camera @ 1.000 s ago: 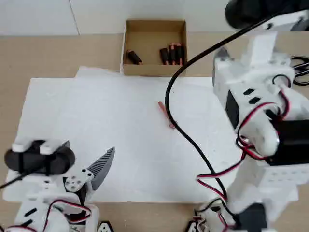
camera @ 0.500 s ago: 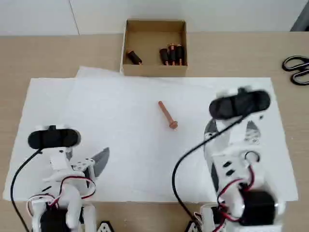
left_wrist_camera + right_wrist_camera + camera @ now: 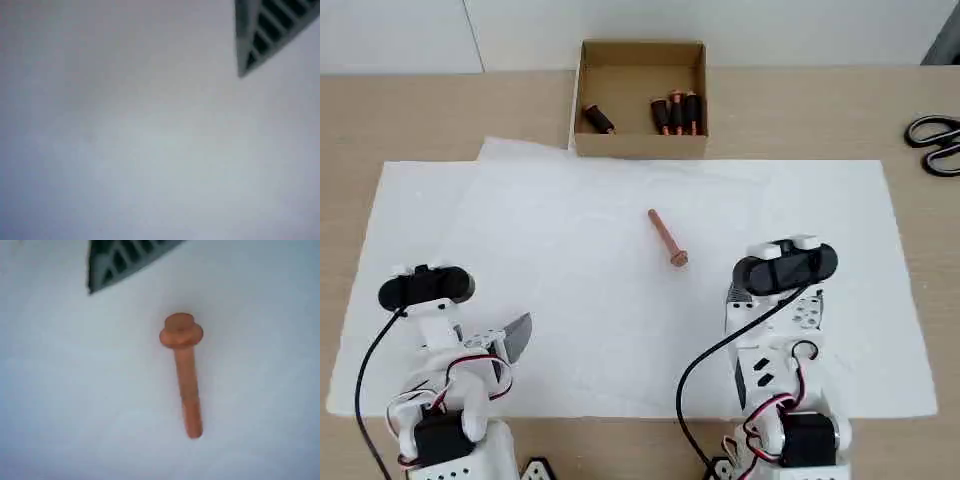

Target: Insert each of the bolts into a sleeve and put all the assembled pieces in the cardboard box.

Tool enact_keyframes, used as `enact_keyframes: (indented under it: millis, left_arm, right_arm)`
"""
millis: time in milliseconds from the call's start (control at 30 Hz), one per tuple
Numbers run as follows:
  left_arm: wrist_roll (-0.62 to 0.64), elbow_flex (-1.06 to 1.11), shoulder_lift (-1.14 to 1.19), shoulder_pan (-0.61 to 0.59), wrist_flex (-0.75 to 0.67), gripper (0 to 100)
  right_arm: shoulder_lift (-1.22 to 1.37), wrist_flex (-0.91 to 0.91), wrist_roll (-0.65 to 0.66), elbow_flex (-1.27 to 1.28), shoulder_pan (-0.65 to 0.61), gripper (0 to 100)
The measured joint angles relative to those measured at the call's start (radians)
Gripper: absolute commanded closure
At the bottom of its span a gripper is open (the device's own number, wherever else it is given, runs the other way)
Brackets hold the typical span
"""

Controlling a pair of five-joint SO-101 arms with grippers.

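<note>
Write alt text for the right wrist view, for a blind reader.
An orange bolt with a flanged head lies flat by itself on a white sheet. A dark ribbed edge of the pincer pokes in nearby, not touching the bolt.

High camera is looking down over table (image 3: 420, 110) — wrist cameras are facing sheet (image 3: 570, 300) close up; right wrist and high views are sharing bolt (image 3: 667, 237).
</note>
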Motion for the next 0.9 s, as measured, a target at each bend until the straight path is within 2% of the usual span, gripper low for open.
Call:
enact_keyframes:
  millis: [300,533,900]
  left_arm:
    - [-0.002,0.0,0.0,0.0,0.0,64]
    - [-0.002,0.0,0.0,0.0,0.0,64]
    - [-0.002,0.0,0.0,0.0,0.0,64]
  right_arm:
    - [0.002,-0.15,0.0,0.213,-0.015,71.6]
    - [0.0,-0.051,0.0,0.218,-0.017,71.6]
    - [0.0,-0.041,0.0,0.218,-0.017,71.6]
